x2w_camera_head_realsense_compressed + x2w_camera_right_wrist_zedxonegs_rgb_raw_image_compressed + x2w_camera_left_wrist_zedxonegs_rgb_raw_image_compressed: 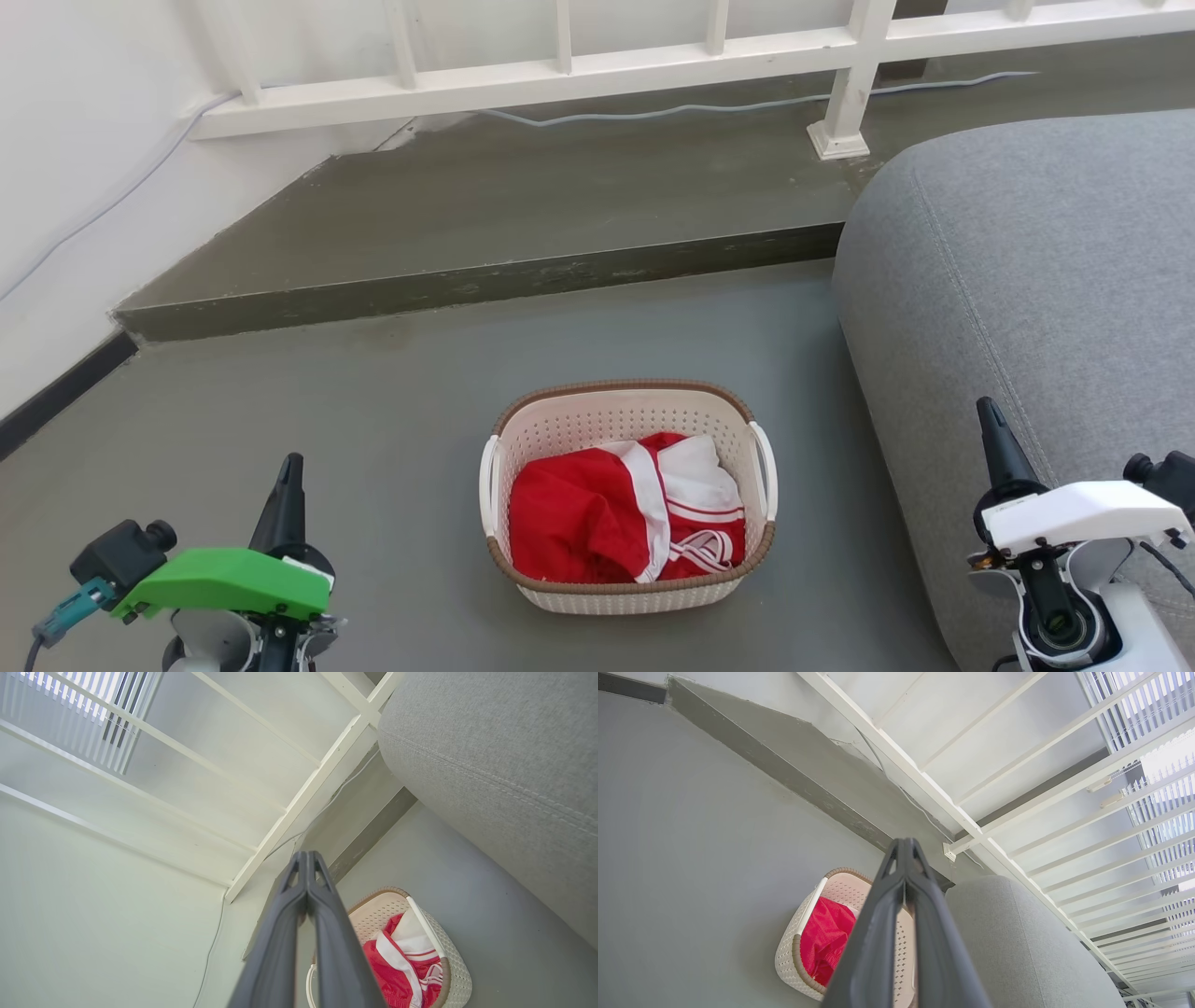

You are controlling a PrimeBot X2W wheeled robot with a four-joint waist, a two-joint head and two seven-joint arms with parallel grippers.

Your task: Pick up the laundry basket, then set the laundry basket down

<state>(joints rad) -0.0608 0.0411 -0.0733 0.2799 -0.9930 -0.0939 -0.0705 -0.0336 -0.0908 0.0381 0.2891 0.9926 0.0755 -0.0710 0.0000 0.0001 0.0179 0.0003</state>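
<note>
The laundry basket [627,422] sits on the grey floor between my two arms, cream-white with perforated walls, a brown woven-look rim and white side handles. Red-and-white clothing [624,521] lies inside it. My left gripper [289,467] stands at the lower left, well left of the basket, fingers shut together with nothing between them. My right gripper [990,413] stands at the lower right, beside the sofa, also shut and empty. The left wrist view shows the basket [794,947] partly hidden behind my left gripper [906,845]. The right wrist view shows the basket [448,952] to the right of my right gripper [306,857].
A grey sofa [1036,280] fills the right side, close to the basket's right handle. A raised concrete step [485,280] runs across behind the basket, with a white railing [579,70] and a cable above it. A white wall [65,187] stands on the left.
</note>
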